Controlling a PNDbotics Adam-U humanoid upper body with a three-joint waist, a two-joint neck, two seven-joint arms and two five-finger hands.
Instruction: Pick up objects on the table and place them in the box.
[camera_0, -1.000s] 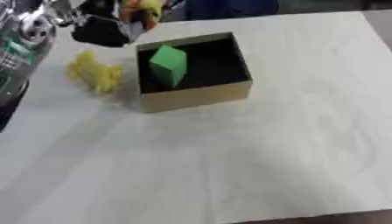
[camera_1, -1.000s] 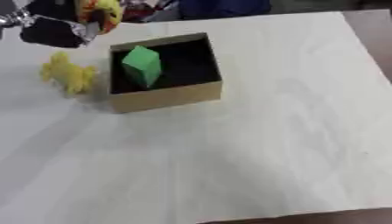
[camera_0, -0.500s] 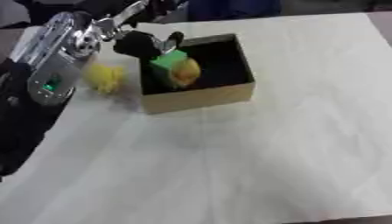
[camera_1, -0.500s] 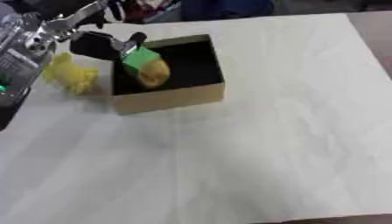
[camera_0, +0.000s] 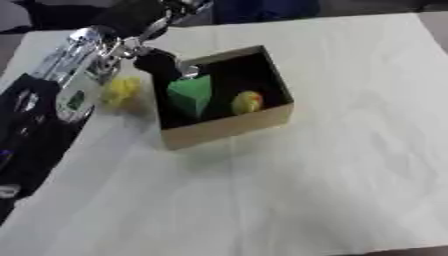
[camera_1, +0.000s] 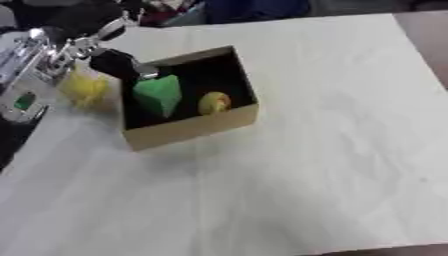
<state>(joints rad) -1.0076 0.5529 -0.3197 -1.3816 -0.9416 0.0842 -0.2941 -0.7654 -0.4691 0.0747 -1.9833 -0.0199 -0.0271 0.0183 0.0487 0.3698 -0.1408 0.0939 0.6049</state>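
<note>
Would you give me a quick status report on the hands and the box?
Left hand over box edge, fingers unclear. Right hand unseen. Green block and yellow ball inside. Yellow object on table beside box.

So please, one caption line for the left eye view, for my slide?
Left hand above the cardboard box holding green block and yellow object.

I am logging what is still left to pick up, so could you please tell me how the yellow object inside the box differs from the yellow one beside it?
The small yellow-orange object lies inside the cardboard box, next to the green block; the pale yellow object sits on the table outside the box's left wall. The boxed one looks rounder with an orange tint; the outside one is paler and partly hidden by the left arm. Both are small and yellowish.
</note>
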